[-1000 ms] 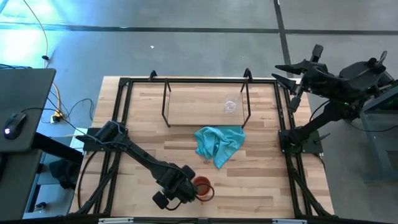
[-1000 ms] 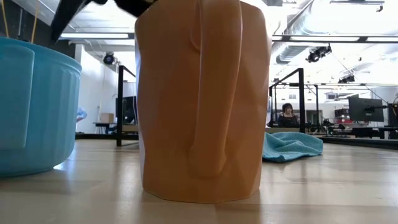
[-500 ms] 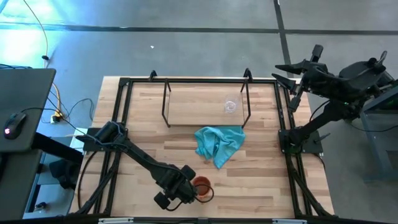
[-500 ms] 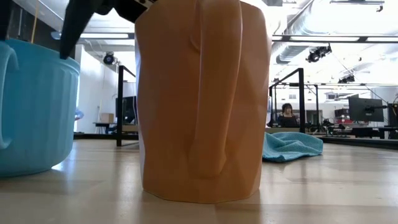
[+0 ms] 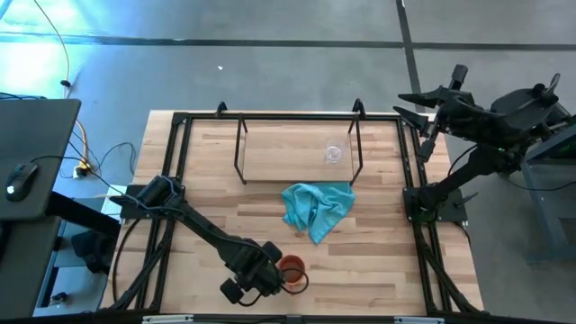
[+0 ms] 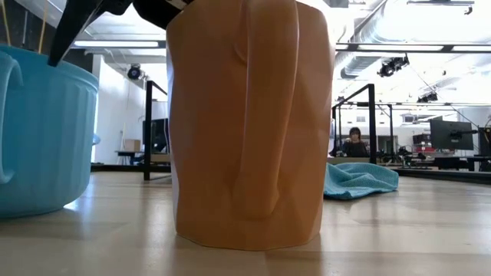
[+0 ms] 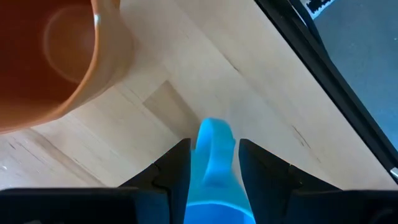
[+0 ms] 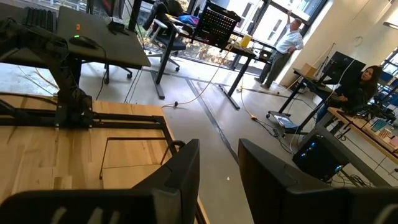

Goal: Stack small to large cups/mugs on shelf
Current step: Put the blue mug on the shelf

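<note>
The bright blue mug stands near the table's near edge. It sits under my left gripper, which hides it in the high view. In the left wrist view my left gripper is part open around its handle. The orange-brown mug stands upright on its base just right of it, with its handle toward the low camera. The small clear glass cup stands within the black wire shelf at the far side. My right gripper is open and waits beyond the table's far right corner. My left gripper has the blue mug's handle between its two open fingers, one on each side. It comes from above and points down. The mug stands upright with its base on the table.
A crumpled teal cloth lies mid-table between the shelf and the mugs. Black frame rails run along the table's sides. The orange-brown mug fills most of the low view. People sit in the room behind.
The blue mug has turned about on the table. Its handle faced the low camera a second ago and now points toward that view's left edge. My left gripper's finger has shifted above the mug's rim. The orange-brown mug has stayed put.
</note>
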Controlling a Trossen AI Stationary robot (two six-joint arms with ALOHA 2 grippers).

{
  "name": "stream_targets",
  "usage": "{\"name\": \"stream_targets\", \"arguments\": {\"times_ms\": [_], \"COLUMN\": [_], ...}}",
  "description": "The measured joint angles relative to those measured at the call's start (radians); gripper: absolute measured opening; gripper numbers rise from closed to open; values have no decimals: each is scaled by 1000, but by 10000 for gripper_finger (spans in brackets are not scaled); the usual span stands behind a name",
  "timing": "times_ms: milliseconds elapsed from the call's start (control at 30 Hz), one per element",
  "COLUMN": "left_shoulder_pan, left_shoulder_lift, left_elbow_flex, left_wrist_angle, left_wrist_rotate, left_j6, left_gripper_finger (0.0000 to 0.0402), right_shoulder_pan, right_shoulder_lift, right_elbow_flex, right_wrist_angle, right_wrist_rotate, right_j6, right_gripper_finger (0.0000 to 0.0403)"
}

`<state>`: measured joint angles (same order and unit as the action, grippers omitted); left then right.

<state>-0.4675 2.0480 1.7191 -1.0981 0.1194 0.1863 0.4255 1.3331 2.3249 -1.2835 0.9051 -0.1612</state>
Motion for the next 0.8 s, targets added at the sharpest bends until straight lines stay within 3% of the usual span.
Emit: {"name": "stream_targets", "arguments": {"times_ms": [800], "left_shoulder_pan": [-11], "left_shoulder_lift": [0], "left_elbow_flex": [0], "left_wrist_angle": [-33], "left_wrist_rotate": [-52], "left_j6": [79], "left_gripper_finger": [124], "right_shoulder_pan": [0], "right_shoulder_lift": [0], "right_elbow_flex": [0], "right_wrist_angle": [0], "right_wrist_rotate": [-1], "right_j6": [5], "right_gripper_finger": [101]}}
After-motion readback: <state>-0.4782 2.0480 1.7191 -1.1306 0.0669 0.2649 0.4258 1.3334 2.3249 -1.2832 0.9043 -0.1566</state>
